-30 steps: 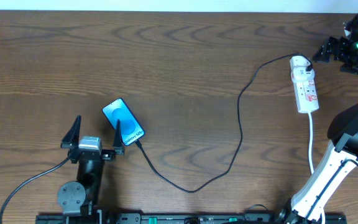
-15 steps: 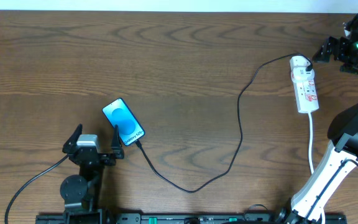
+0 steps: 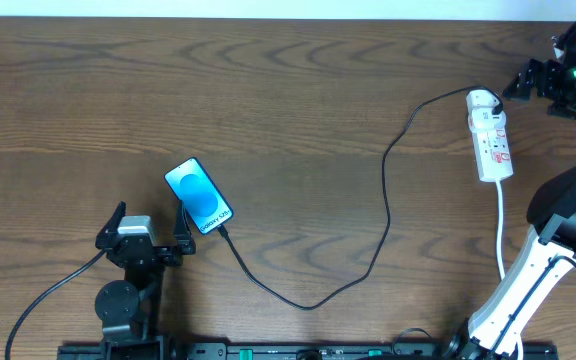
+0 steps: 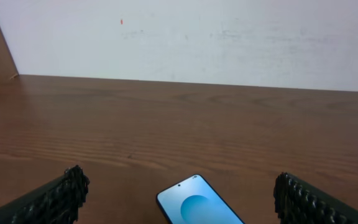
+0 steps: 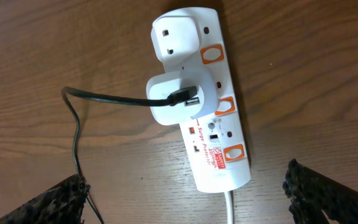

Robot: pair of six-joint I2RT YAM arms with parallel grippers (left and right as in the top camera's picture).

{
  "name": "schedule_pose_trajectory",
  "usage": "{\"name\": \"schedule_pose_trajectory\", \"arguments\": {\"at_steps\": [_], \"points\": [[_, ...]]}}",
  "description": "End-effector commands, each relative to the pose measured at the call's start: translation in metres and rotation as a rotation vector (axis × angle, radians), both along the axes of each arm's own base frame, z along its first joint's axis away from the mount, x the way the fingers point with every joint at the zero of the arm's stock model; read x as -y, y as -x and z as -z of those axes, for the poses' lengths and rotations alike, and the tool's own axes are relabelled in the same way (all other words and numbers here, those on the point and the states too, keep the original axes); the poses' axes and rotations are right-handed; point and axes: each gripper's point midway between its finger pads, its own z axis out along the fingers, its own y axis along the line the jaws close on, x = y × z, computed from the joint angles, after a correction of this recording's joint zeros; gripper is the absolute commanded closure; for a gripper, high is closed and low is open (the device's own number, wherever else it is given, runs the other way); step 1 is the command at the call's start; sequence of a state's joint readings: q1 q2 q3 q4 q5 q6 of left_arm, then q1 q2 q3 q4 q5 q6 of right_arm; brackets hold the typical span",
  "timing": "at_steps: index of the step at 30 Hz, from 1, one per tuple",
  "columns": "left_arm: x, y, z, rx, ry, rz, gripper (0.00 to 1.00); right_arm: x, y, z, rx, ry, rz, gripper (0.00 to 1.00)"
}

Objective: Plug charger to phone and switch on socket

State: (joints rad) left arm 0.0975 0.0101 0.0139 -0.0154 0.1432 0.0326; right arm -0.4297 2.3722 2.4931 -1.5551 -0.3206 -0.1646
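Overhead: phone [image 3: 199, 195], blue screen up, near left on wooden table [image 3: 298, 100]. Charger cable [image 3: 383, 200] apparently seated in its lower end, running to white adapter [image 5: 174, 99] on power strip [image 3: 492, 140], far right. Left gripper [image 3: 151, 212] spread wide just beside phone; right gripper [image 5: 184, 176] spread wide near strip.

Overhead: straight down on the brown wooden counter [image 3: 288, 120]. Left wrist: low, level, sharing with it the slim blue-screened phone [image 4: 199, 206]. Right wrist: steeply down, close on the white oblong power strip [image 5: 210, 112].

Robot lab: bare wooden table [image 3: 288, 120], plain white wall [image 4: 229, 37].
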Motion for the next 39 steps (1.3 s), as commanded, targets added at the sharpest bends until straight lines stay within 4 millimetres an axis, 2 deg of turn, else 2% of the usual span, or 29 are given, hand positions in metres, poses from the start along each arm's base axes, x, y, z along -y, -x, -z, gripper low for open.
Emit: {"name": "schedule_pose_trajectory", "arguments": {"at_steps": [1, 39], "points": [[-0.0003, 0.0014, 0.0146, -0.049, 0.009, -0.001, 0.02, 0.0009, -0.0020, -0.0101, 0.026, 0.008, 0.007, 0.01], [0.0001, 0.0012, 0.0142, -0.048, 0.006, 0.001, 0.02, 0.0009, -0.0020, -0.0101, 0.026, 0.008, 0.007, 0.01]]}}
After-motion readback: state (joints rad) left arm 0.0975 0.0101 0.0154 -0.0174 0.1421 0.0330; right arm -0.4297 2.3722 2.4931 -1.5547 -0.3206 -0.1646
